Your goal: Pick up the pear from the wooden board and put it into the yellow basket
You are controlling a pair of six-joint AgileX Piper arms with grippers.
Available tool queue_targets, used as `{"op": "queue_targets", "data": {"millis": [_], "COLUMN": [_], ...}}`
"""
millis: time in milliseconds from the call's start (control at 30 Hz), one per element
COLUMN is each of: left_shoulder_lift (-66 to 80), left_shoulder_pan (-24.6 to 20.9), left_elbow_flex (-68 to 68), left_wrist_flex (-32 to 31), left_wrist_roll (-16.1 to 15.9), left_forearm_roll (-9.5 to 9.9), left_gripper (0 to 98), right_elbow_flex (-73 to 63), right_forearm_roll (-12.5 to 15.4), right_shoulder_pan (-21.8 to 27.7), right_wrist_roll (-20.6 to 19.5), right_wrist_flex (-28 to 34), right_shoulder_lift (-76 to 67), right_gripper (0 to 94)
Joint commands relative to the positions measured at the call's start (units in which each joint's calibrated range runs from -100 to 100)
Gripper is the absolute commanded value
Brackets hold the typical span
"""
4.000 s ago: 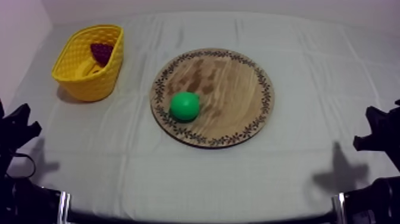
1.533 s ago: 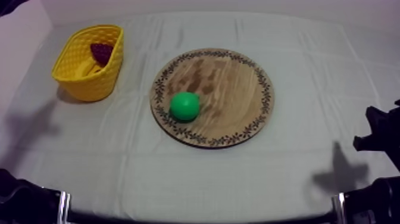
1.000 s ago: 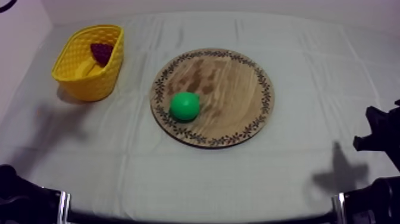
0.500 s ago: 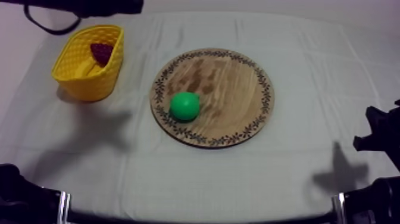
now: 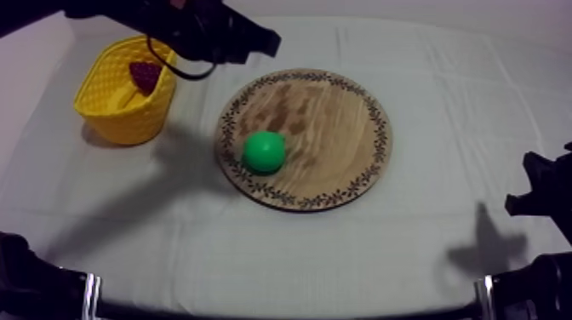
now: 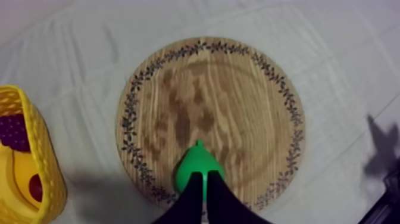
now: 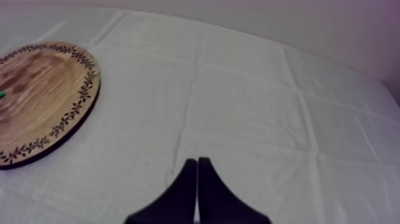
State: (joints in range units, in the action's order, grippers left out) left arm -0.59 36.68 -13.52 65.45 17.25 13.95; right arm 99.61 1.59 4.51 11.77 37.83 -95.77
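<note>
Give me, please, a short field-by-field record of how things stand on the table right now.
pear: lying on the board, near the rim on the basket's side, not held
board: mid-table on the cloth
basket: on the cloth apart from the board, holds grapes
left gripper: shut, raised above the table, tips in line with the pear
right gripper: shut, over bare cloth beside the board
task: pear not yet picked up

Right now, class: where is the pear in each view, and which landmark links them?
Top view: pear on the wooden board, near its left rim.
Left wrist view: by the board's rim, just ahead of the left gripper.
Right wrist view: a sliver of the pear on the board.
Shared landmark: the board's patterned rim.
</note>
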Motion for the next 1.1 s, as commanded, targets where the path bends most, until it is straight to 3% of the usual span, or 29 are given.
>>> {"op": "queue_targets", "data": {"millis": [0,500,600,700,933,1067], "left_shoulder_lift": [-2.5,-8.2,-8.1,-7.8,-7.1,-6.8], "left_shoulder_pan": [0.2,0.3,0.3,0.3,-0.2,-0.2], "left_elbow_flex": [-0.3,-2.3,-2.6,-2.9,-3.2,-3.2], "left_wrist_flex": [0.3,-0.4,-0.5,-0.5,2.0,4.5], "left_wrist_roll": [0.0,0.1,0.0,0.4,0.8,1.3], "left_forearm_roll": [0.23,0.7,0.58,0.46,-0.69,-0.63], "left_gripper": [0.0,0.0,3.7,18.7,66.1,85.8], "right_elbow_flex": [0.1,0.1,0.1,0.1,0.1,0.1], "right_forearm_roll": [0.0,0.0,0.0,0.0,0.0,0.0], "right_shoulder_pan": [0.0,0.0,0.0,0.0,0.0,0.0], "right_wrist_roll": [0.0,0.0,0.0,0.0,0.0,0.0], "right_wrist_flex": [0.0,0.0,0.0,0.0,0.0,0.0], "right_shoulder_lift": [0.0,0.0,0.0,0.0,0.0,0.0], "right_gripper": [0.5,0.5,0.5,0.5,0.5,0.5]}}
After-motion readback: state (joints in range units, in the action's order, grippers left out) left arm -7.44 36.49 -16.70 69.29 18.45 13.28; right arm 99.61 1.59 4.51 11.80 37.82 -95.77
